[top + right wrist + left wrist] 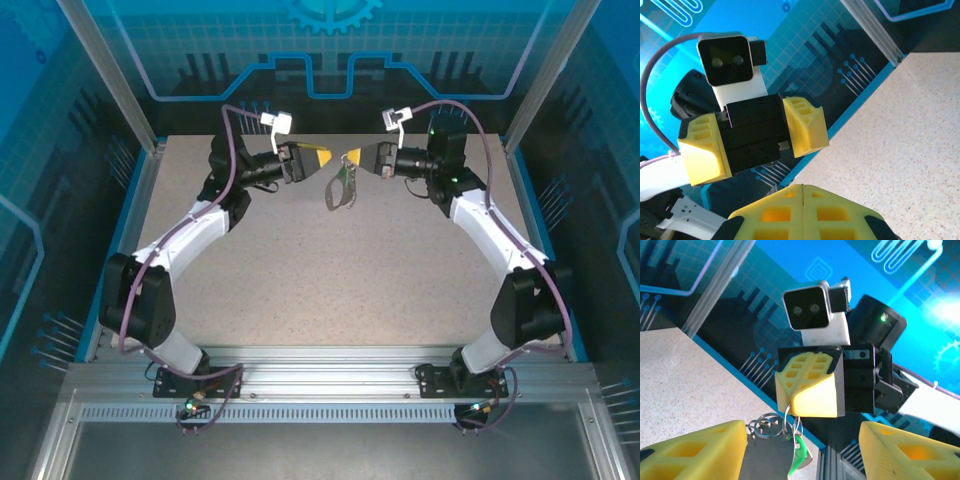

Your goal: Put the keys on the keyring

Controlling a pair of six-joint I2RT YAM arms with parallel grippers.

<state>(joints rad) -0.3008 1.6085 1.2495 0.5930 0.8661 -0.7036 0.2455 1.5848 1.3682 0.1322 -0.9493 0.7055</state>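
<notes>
Right gripper (809,392): the yellow fingers are pressed together with no gap showing. A thin silvery wire ring (788,419) emerges from under the fingertips. The exact grip point is hidden between the pads.

From that ring hang a cluster of small silvery rings (766,425) and the tiny key with a bright green plastic head (799,454). The key's blade is hard to make out and is cut off at the lower frame edge.

From above, the dark teal-black oval keyring loop (342,190) dangles below the right gripper, between the two arms, over the speckled beige tabletop (300,290). The key cannot be told apart from the loop at that size.

Left gripper (757,150): the fingers are spread wide with nothing between them. It faces the right gripper and sits near it without touching.
</notes>
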